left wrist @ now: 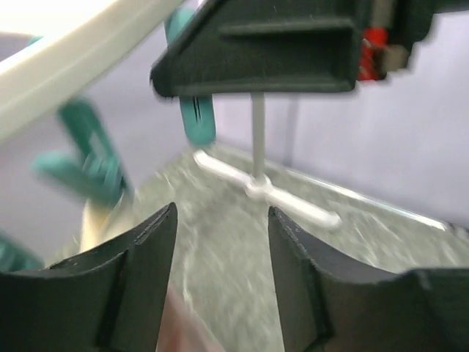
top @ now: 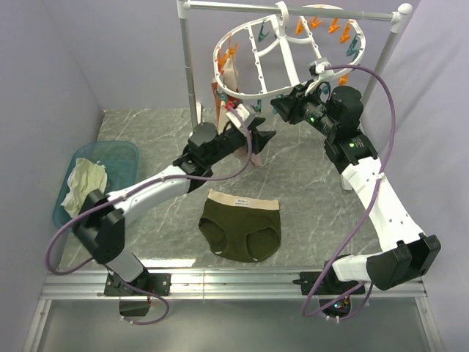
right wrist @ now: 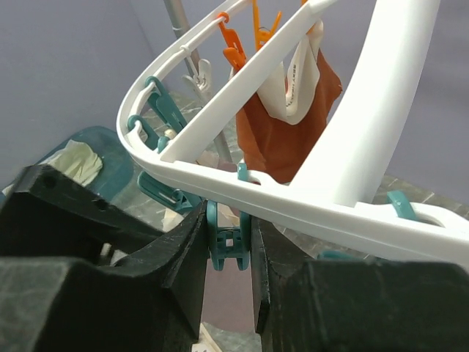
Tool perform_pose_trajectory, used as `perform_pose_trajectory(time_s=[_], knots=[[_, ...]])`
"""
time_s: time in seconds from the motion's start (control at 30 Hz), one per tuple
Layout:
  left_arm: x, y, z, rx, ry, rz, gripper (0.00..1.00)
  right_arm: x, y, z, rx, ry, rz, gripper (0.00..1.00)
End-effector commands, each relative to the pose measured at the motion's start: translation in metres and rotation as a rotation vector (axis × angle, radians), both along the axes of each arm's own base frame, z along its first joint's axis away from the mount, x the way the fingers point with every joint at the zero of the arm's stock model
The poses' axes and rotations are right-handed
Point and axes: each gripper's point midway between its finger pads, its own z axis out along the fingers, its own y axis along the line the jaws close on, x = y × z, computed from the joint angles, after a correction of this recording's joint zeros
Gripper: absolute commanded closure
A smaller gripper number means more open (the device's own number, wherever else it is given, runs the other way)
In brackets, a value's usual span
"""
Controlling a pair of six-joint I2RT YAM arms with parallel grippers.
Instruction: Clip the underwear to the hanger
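In the top view I see the underwear [top: 240,224] lying flat on the table [top: 315,191], at about 6 o'clock from my left gripper [left wrist: 222,220] and well apart from it. That gripper's jaws are spread, with nothing between them. My right gripper [right wrist: 229,224] is clenched on a teal clothespin [right wrist: 229,246] under the hanger [right wrist: 352,139] rim, at 1 o'clock from the underwear.
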Motion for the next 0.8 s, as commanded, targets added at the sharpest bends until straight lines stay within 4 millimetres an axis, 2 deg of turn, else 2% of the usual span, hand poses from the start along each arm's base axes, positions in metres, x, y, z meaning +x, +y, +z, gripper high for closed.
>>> perform_pose_trajectory(time_s=[0.0,0.03,0.1,0.2,0.23,0.27,0.33,0.4,0.77], knots=[[-0.024,0.023,0.008,-0.002,0.08,-0.051,0.42,-0.005,0.003,0.037,0.049,-0.084,0.009,1.0],[-0.031,0.031,0.015,-0.014,0.087,-0.054,0.41,-0.004,0.002,0.036,0.053,-0.081,0.007,1.0],[-0.037,0.038,0.008,-0.014,0.128,-0.061,0.39,-0.005,0.002,0.036,0.071,-0.072,0.008,1.0],[-0.045,0.04,0.025,-0.061,0.12,-0.075,0.38,-0.008,0.008,0.038,0.105,-0.049,0.034,1.0],[-0.04,0.037,0.023,-0.059,0.126,-0.062,0.38,-0.007,0.008,0.036,0.111,-0.037,0.034,1.0],[-0.036,0.035,0.039,-0.081,0.109,-0.037,0.39,-0.008,0.009,0.037,0.128,-0.023,0.038,1.0],[-0.025,0.028,0.04,-0.078,0.113,-0.017,0.41,-0.01,0.011,0.038,0.142,-0.013,0.049,1.0],[-0.023,0.025,0.052,-0.098,0.091,-0.016,0.42,-0.012,0.014,0.039,0.158,0.0,0.064,1.0],[-0.016,0.011,0.06,-0.131,0.035,0.001,0.45,-0.022,0.015,0.038,0.155,0.013,0.088,1.0]])
